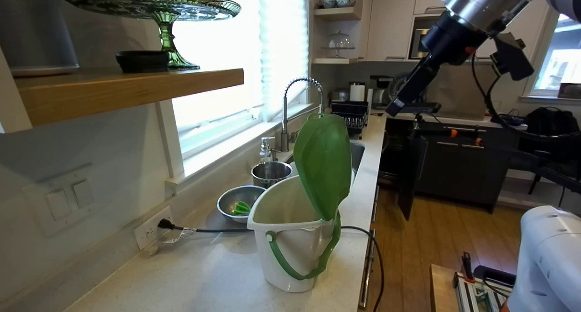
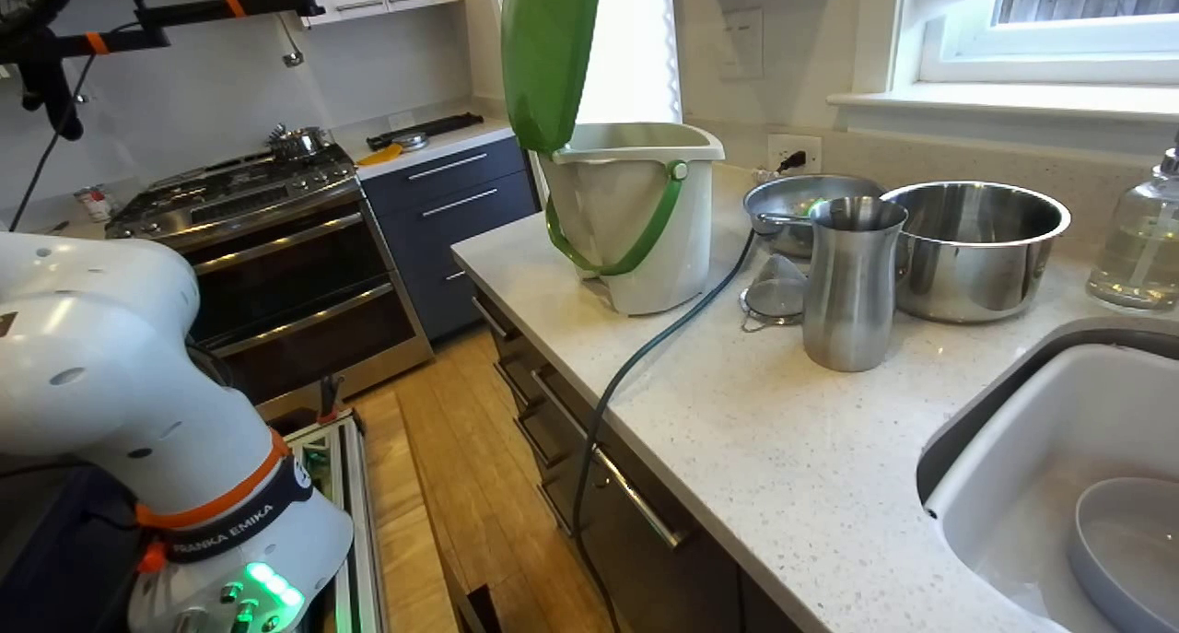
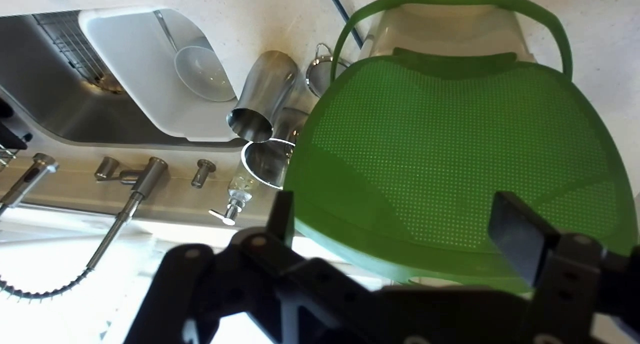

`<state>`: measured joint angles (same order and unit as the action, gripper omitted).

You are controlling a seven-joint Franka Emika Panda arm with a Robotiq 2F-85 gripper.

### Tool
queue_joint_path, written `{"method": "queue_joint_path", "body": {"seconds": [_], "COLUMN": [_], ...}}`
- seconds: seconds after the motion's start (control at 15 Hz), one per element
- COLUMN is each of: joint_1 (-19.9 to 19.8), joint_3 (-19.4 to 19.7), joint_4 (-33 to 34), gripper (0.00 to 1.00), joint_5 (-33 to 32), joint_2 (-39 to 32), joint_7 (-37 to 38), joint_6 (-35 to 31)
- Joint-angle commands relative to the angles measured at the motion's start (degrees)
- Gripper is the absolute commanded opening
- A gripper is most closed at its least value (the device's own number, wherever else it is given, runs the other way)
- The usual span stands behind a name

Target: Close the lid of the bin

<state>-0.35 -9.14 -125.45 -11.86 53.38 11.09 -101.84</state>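
The white bin (image 1: 299, 244) stands upright on the counter with its green handle hanging down; it also shows in an exterior view (image 2: 682, 246) and the wrist view (image 3: 450, 33). Its green lid (image 1: 323, 162) is raised, standing steeply at the hinge side, with the bin's mouth open. The lid's top is cut off in an exterior view (image 2: 550, 52). In the wrist view the lid (image 3: 440, 143) fills the middle right. My gripper (image 1: 394, 106) is up and to the side of the lid, apart from it. Its fingers (image 3: 392, 209) are spread wide with nothing between them.
A metal bowl (image 1: 240, 200) with a green item, a steel pot (image 2: 976, 255), a pitcher (image 2: 852, 292) and a strainer (image 2: 776, 292) stand near the bin. A dark cable (image 2: 645, 357) crosses the counter. A wooden shelf (image 1: 136, 94) overhangs. The sink (image 2: 1041, 449) lies beyond.
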Motion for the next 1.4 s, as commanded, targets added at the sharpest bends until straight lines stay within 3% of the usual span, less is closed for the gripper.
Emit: {"method": "queue_joint_path", "body": {"seconds": [0.0,1.33], "joint_1": [1.6,2.7], "joint_3": [1.8,5.2], "joint_4": [-0.2,-1.7], "gripper": [1.0,1.0], "joint_5": [2.5,7.4], "joint_2": [-2.0,-10.4], "joint_7": [-1.8,-8.3], "joint_6": [-2.4,-16.0]}}
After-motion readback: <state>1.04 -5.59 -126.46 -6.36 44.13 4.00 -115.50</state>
